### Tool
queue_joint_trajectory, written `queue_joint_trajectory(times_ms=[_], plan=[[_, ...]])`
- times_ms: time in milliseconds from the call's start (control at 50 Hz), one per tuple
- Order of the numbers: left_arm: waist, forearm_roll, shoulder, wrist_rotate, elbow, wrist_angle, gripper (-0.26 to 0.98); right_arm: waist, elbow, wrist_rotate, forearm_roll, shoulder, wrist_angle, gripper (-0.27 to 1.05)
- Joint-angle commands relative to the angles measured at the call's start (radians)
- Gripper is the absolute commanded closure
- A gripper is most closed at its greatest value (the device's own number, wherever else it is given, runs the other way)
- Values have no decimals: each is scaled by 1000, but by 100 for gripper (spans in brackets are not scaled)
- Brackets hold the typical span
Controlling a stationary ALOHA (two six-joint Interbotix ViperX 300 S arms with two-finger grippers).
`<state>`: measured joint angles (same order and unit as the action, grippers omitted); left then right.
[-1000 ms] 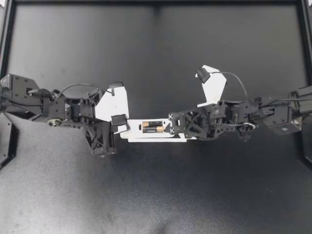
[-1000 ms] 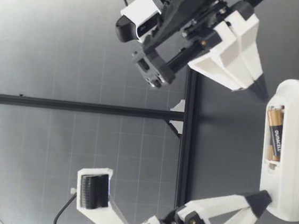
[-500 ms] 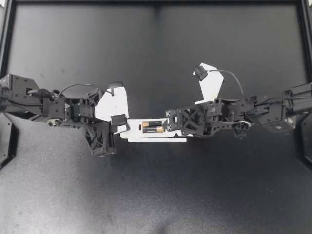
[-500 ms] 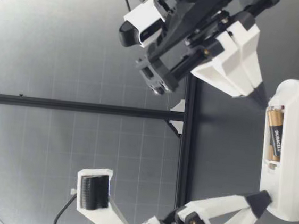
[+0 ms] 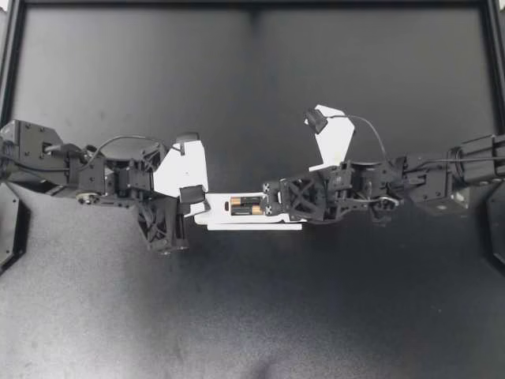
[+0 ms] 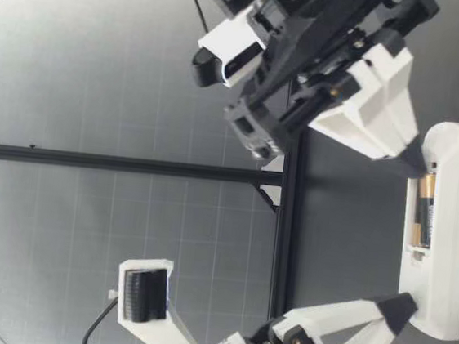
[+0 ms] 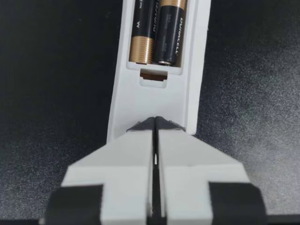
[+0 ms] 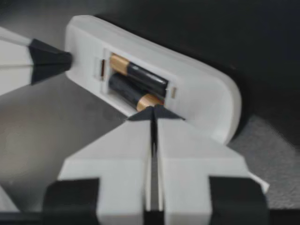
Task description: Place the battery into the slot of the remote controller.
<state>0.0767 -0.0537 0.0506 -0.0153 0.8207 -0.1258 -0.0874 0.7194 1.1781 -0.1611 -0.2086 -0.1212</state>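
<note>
The right hand [image 5: 270,207] has edged in, clenched, pressing the battery [image 5: 246,207] into the remote controller [image 5: 237,222] pinned by the clenched left hand [image 5: 195,207]; it looks nearly seated.

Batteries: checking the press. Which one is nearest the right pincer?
The battery whose gold end points at the right pincer, lying at its tip; the other battery has its gold end toward the left pincer.

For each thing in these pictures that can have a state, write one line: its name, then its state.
remote controller, back up, battery slot uncovered
batteries, two, lying side by side in the slot
left gripper, shut, tips on the remote controller's end
right gripper, shut, tips at the batteries
</note>
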Motion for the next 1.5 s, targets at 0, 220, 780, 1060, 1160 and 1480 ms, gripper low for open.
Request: queue_joint_trajectory(times_ms=[0, 220, 780, 1060, 1160, 1480], plan=[[2, 0, -3, 2, -3, -6, 90, 0, -20, -3, 5, 12, 3, 92], [2, -2, -8, 2, -11, -3, 90, -2, -20, -8, 23, 40, 20, 92], [-14, 0, 57, 17, -173, 80, 90, -44, 72, -6, 193, 224, 86, 92], [-20, 0, 138, 15, -210, 25, 90, -43, 75, -8, 213, 216, 81, 92], [-20, 0, 176, 6, -212, 23, 90, -44, 74, -8, 224, 216, 81, 92], [-20, -2, 91, 2, -198, 17, 90, -43, 72, -21, 324, 267, 83, 92]])
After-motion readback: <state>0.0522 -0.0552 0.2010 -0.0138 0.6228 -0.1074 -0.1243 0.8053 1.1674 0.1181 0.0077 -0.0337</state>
